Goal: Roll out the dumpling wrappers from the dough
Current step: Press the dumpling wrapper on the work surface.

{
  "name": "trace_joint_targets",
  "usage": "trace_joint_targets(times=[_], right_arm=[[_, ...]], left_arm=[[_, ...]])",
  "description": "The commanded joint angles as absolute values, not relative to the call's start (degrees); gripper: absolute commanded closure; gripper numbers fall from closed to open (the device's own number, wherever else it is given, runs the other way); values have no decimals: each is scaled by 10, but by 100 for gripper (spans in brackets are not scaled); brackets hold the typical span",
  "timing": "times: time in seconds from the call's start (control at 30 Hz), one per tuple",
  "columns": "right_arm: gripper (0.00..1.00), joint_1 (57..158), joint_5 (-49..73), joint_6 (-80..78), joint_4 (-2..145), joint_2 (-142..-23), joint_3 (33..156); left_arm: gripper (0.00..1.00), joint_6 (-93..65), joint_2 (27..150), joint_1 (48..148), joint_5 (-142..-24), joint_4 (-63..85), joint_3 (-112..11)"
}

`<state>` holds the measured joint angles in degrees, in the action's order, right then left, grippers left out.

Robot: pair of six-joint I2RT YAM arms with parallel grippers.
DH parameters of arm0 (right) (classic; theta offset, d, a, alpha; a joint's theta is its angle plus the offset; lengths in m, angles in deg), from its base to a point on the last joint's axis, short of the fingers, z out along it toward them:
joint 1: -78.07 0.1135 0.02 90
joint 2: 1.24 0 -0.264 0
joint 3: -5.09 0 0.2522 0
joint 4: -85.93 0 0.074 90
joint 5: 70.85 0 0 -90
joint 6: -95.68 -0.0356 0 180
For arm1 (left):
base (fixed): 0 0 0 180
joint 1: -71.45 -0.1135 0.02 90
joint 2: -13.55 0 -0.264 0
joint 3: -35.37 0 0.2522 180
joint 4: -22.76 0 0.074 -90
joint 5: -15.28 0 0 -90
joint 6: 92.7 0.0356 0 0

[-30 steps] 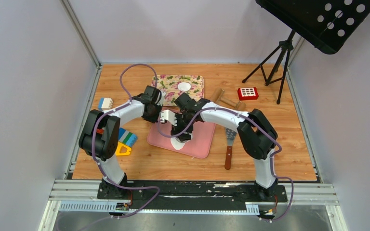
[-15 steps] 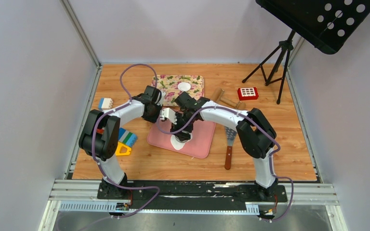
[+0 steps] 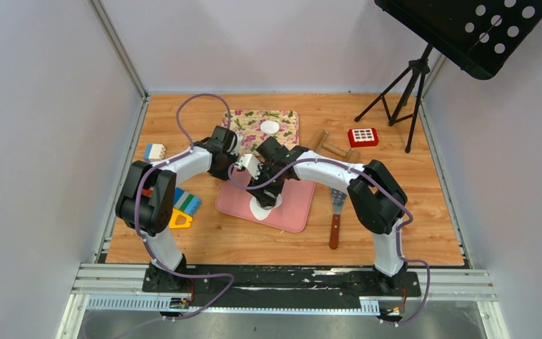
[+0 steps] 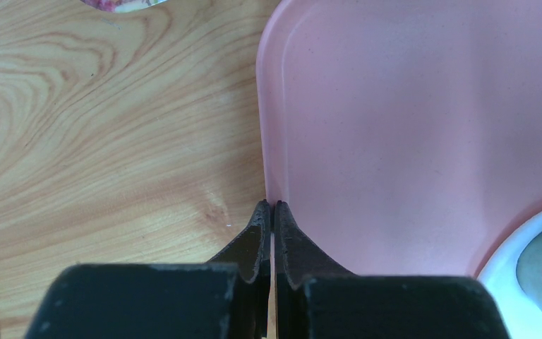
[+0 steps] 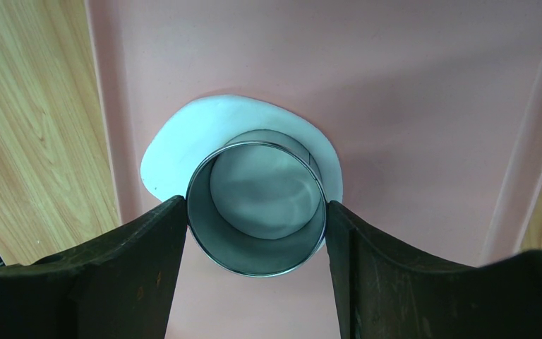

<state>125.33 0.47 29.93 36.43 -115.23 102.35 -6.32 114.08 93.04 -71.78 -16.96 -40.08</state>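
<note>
the pink mat (image 5: 395,85) is laid on the wooden surface (image 4: 99,141). on the mat, toward its near left part, the dough (image 5: 176,134) is spread as a flat white oval sheet. a metal ring cutter (image 5: 254,258) is held upright between the fingers of the right claw (image 5: 255,212), which is spread fairly wide around it. the ring is set over the dough, with white sheet seen inside it and around its far side; whether its lower rim is pressed in cannot be told. the left claw (image 4: 269,212) is closed tight on the mat's left edge. beyond the mat's far edge a floral mat (image 3: 247,123) is laid, and one round dumpling wrapper (image 3: 269,127) is seen on it. just right of the pink mat a spatula (image 3: 336,212) is laid, and a rolling pin (image 3: 332,147) is seen beyond the mat's far right corner.
</note>
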Motion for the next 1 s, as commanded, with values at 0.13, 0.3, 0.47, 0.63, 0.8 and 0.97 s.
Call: trace_joint_targets(times=[0.13, 0.3, 0.47, 0.63, 0.8, 0.97], right_arm=[[52, 1262, 63, 338, 328, -1183, 989], [54, 1262, 88, 361, 303, -1198, 1017], [55, 1272, 103, 381, 279, -1208, 1043], [55, 1278, 88, 391, 276, -1203, 1032], [55, 1277, 57, 389, 305, -1183, 987], [54, 1276, 46, 383, 341, -1168, 955]], left_arm=[[100, -70, 1179, 939, -734, -202, -377], [100, -70, 1179, 939, -734, -202, -376], [100, -70, 1179, 939, -734, -201, -377], [100, -70, 1179, 939, -736, -203, -377], [100, -70, 1179, 938, -737, -203, -377], [100, -69, 1180, 939, -737, -202, -377]])
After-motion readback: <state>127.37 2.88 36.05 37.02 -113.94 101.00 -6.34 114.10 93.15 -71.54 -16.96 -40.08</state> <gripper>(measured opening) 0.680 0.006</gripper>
